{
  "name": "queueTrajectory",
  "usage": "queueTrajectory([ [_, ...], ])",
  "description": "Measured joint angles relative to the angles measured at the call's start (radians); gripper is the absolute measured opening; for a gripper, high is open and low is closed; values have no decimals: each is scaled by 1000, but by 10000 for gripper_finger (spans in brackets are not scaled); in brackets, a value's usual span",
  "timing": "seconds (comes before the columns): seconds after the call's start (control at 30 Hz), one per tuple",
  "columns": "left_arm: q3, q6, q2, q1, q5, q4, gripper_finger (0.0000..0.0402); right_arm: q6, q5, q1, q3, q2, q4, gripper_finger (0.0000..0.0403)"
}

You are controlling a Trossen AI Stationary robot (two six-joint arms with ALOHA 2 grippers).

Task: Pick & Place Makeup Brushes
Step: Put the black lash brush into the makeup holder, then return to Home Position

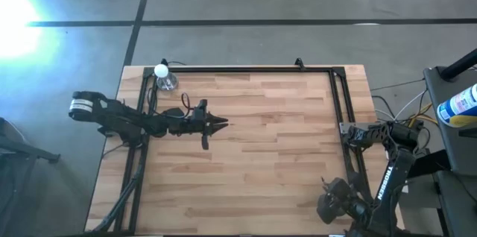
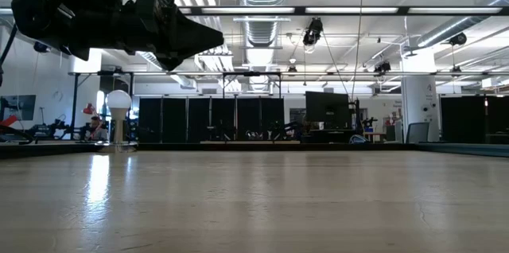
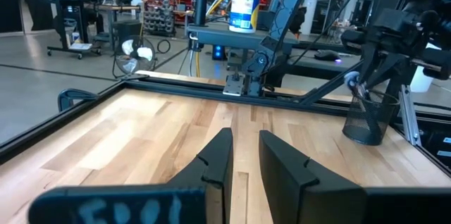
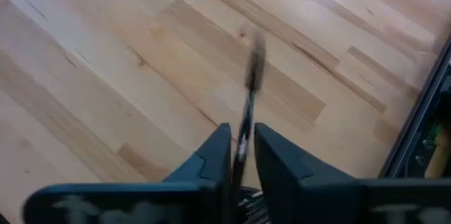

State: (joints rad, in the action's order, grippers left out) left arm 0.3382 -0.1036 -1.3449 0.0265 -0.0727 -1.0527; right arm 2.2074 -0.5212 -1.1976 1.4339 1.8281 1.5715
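One makeup brush stands between right fingers.

On the wooden table there show makeup brushes, one dark cup at the right edge, one white-capped bottle at the far left corner, and two grippers.

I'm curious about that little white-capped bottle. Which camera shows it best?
The high view: the bottle stands at the far left corner of the table, white cap and clear body plain. The low view shows it small and backlit. Neither wrist view shows it.
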Motion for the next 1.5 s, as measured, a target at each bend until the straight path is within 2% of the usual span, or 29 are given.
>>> queueTrajectory([
  [0.23, 0, -3, 0, 12, 0, 29, 64, -2, 6, 3, 22, -9, 0, 97],
  [0.33, 0, -4, 0, 15, 0, 31, 64, -19, 4, 13, 29, -28, 0, 95],
  [0.43, 0, -2, 0, 20, 0, 31, 62, -111, -39, 41, 30, -52, 0, 80],
  [0.57, 0, 1, 0, 48, 25, 36, 37, -338, -203, 102, 14, -96, -23, 36],
  [0.67, 0, 14, 0, 81, 101, 35, 8, -565, -289, 166, -33, -166, -96, 12],
  [0.77, 0, 9, 0, 118, 145, 32, 3, -776, -294, 254, -141, -292, -240, 8],
  [0.9, 0, 17, 0, 152, 182, 32, 1, -1138, -274, 391, -351, -494, -595, 8],
  [1.03, 0, 32, 0, 175, 196, 32, 0, -1550, -146, 561, -572, -674, -1030, 8],
  [1.2, 0, 55, 0, 194, 237, 34, 0, -1951, 171, 817, -805, -785, -1524, 8],
  [1.37, 0, 85, 0, 200, 246, 35, 0, -2177, 496, 1063, -964, -781, -1916, 8],
  [1.5, -4, 93, 0, 202, 248, 35, 0, -2283, 647, 1196, -1048, -730, -2170, 8],
])
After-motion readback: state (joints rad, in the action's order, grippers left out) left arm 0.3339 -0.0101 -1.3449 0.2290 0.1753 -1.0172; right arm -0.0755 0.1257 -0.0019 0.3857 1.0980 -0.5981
